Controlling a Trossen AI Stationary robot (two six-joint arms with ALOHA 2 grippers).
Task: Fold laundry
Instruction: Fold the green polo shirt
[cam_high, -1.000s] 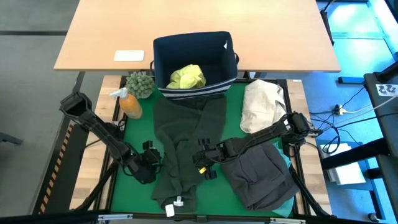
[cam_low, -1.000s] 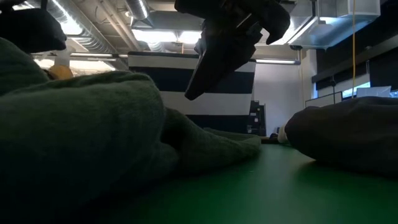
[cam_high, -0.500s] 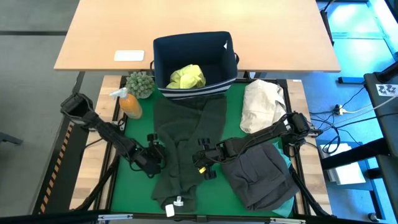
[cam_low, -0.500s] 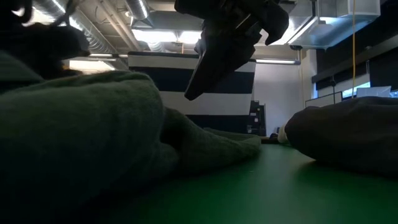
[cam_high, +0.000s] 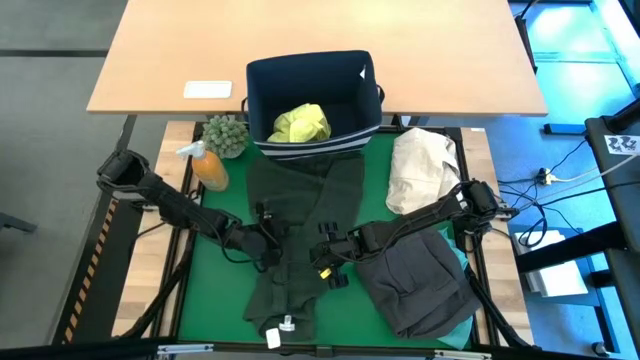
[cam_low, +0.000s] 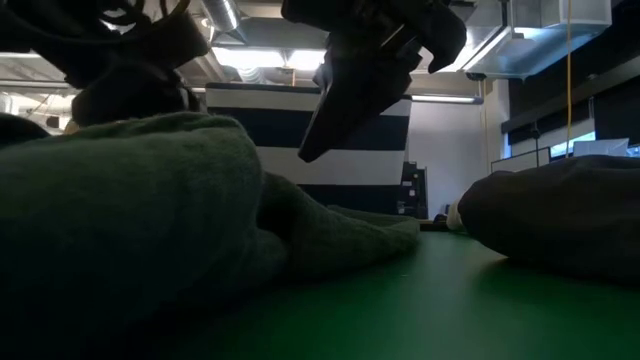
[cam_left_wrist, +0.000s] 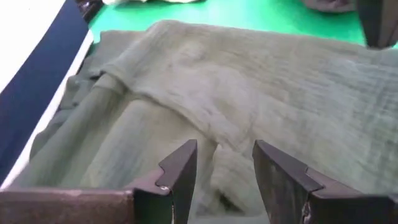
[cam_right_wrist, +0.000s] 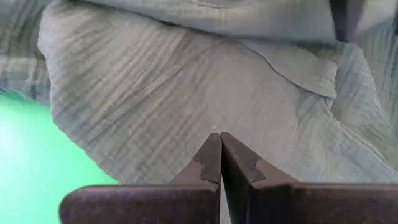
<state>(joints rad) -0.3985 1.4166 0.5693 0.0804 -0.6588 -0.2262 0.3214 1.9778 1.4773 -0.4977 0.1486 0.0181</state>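
Note:
A dark olive garment lies spread down the middle of the green mat, its far end against the navy bin. My left gripper is open, low over the garment's left half; the left wrist view shows its fingers over folds of the cloth. My right gripper is shut and hangs over the garment's right edge, clear of it in the low view. A charcoal grey garment lies bunched at the near right. A yellow-green shirt lies in the bin. My left gripper points slanting down at the olive garment's left half, its fingers open. I cannot tell whether the fingertips touch the cloth.
A cream-beige bundle lies at the far right of the mat. An orange bottle and a small plant stand at the far left. A wooden table with a white object stands behind the bin. Bare green mat shows at the near left.
My left gripper has gone toward the table's right edge, from over the bare mat left of the olive garment to over the garment's left half. The garment has kept its shape.

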